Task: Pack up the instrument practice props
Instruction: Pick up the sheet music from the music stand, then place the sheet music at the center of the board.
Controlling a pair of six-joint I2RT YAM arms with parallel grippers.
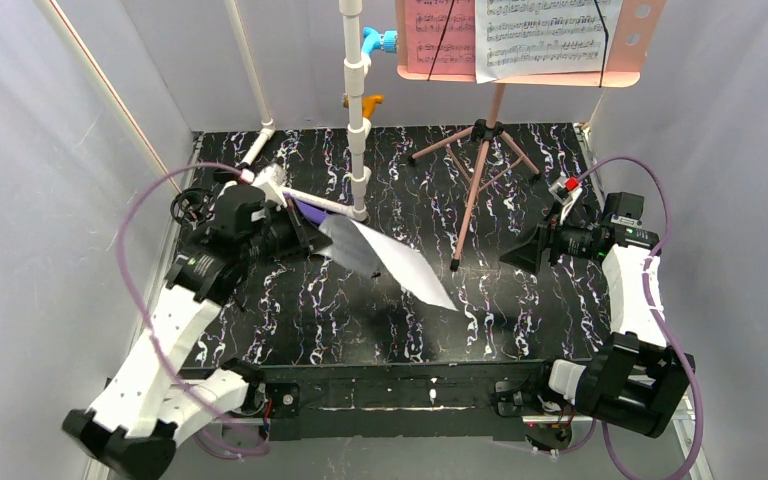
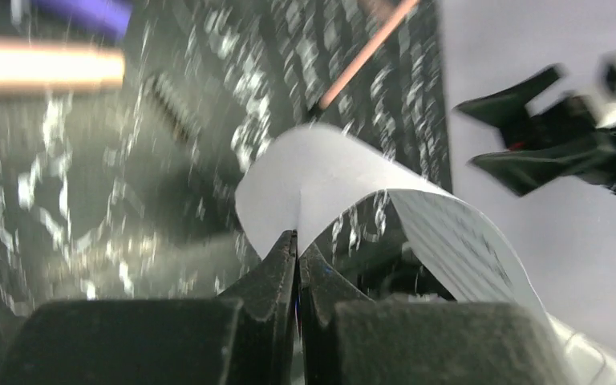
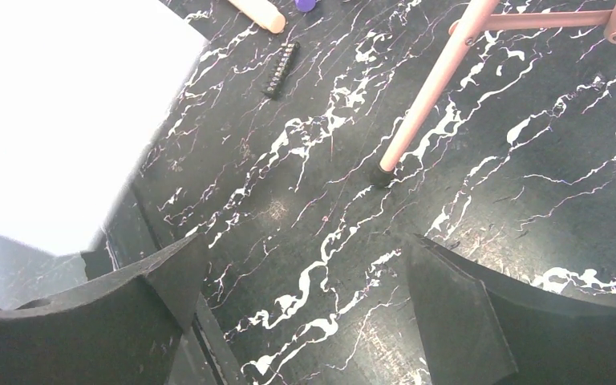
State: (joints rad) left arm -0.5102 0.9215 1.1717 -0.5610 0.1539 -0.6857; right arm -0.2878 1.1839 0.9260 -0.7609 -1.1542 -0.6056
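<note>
Left claw (image 2: 297, 241) pinched one edge of the floppy white sheet-music page (image 2: 329, 172) aloft over the black marbled counter (image 1: 340, 320), right claw (image 3: 305, 257) gaped empty; thin grip risked slip, sagging paper could snag the pink tripod music stand (image 1: 479, 170).

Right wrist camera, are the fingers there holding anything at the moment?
No, the right fingers stand wide apart with only bare table between them, and the pink stand leg lies beyond, untouched.
</note>
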